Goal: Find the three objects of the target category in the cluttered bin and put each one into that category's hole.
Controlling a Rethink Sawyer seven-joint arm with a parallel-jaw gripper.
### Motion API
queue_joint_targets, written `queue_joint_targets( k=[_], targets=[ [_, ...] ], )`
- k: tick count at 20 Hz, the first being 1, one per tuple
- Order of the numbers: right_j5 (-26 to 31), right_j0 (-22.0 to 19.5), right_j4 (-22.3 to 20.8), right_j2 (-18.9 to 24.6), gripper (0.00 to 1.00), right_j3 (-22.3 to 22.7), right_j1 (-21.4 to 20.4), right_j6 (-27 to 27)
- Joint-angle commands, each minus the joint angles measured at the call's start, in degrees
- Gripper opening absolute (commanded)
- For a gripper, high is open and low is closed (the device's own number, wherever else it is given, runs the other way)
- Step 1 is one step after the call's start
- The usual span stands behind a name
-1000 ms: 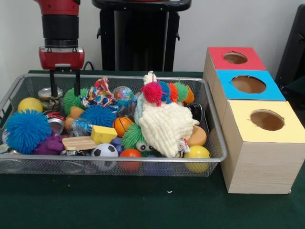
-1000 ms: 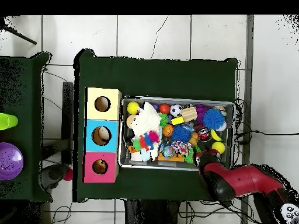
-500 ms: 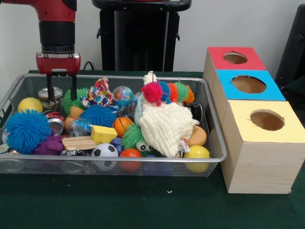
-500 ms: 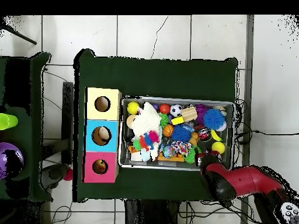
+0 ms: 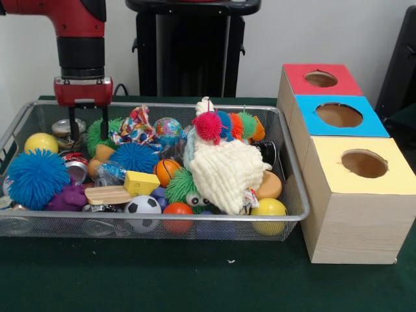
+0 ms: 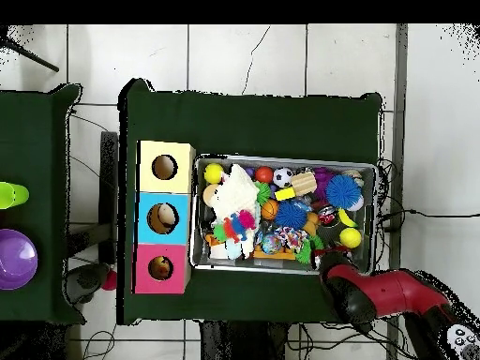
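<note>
hiding the bin [image 5: 296, 195] corner, end effector [image 5: 89, 130] fingers spread

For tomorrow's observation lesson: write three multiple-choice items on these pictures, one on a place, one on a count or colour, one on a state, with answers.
1. In the front view, where does the soccer ball lie in the wire bin?
A. by the front wall
B. on the white woolly toy
C. outside the bin

2. How many holes does the box row show?
A. two
B. three
C. five

3. How is the tool?
A. shut on a ball
B. open, holding nothing
C. out of sight

Answers: 1 A, it sits just behind the near mesh wall. 2 B, one hole each in the red, blue and yellow tops. 3 B, its two fingers hang apart with nothing between.
</note>
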Motion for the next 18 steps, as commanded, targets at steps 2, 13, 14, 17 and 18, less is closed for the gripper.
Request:
queue_joint_targets(
  k=[2, 13, 14, 17, 18],
  targets=[
    [0.55, -3.47, 5.05, 1.94, 1.0, -1.33, 2.52, 4.41],
    [-4.68, -1.37, 4.13, 0.15, 1.0, -1.91, 1.42, 4.78],
    [-6.05, -1.36, 4.24, 0.08, 1.0, -1.85, 1.32, 5.43],
    [-6.05, -2.34, 5.21, 1.31, 1.0, -1.25, 1.59, 5.5],
    [-6.09, -2.73, 5.51, 1.79, 1.0, -1.07, 1.69, 5.47]
  ],
)
